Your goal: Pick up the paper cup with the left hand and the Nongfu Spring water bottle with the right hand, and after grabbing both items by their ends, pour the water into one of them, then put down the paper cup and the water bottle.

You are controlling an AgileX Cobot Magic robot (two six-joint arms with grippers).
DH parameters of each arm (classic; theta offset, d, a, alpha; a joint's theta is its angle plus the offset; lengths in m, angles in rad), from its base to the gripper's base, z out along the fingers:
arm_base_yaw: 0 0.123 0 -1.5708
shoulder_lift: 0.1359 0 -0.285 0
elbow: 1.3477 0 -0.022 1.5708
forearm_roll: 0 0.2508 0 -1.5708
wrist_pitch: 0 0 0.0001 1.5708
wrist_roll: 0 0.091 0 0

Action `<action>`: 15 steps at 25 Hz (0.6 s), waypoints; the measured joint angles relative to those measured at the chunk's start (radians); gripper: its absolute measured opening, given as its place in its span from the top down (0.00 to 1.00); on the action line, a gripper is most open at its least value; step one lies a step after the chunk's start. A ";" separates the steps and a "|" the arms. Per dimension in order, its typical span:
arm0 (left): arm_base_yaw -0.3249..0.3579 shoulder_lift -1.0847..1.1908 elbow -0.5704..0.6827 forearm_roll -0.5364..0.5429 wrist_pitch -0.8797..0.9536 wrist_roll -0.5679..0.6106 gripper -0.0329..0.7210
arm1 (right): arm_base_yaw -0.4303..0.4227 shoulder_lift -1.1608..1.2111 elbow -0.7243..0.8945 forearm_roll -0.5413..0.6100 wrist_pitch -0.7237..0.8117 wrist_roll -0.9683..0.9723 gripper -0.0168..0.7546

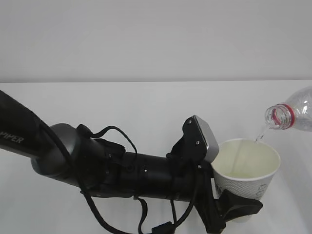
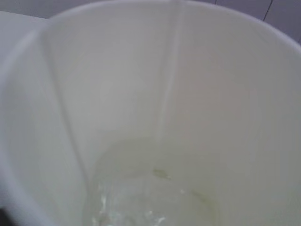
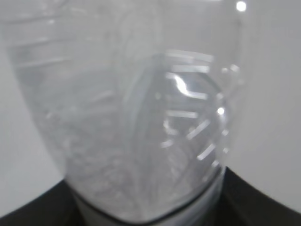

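Black arm marked "PIPER" stretches from the left edge of the exterior view toward the middle, cables looping around it and a grey-topped block near its wrist. Its left end effector pinches the lower part of the paper cup, one black finger wrapping across the front of the cup's base. The cup stands upright, lifted just clear of the white surface, its cream inside open to view. From the left wrist view the cup's inner wall fills the picture, with a shallow pool of water at the bottom.

Further right, the water bottle comes in from the right edge, tipped with its open mouth and red neck ring above the cup's far rim. A thin stream of water runs from the mouth down into the cup. The right wrist view shows the clear ribbed body of the bottle close up, blurred, seated between the dark parts of the right end effector, which grips it.
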 joint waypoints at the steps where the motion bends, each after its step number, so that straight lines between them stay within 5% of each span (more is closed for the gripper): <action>1: 0.000 0.000 0.000 0.000 0.000 0.000 0.23 | 0.000 0.000 0.000 0.000 0.000 0.000 0.46; 15: -0.017 0.000 0.000 0.000 0.002 -0.002 0.23 | 0.000 0.000 0.000 0.001 -0.001 -0.003 0.46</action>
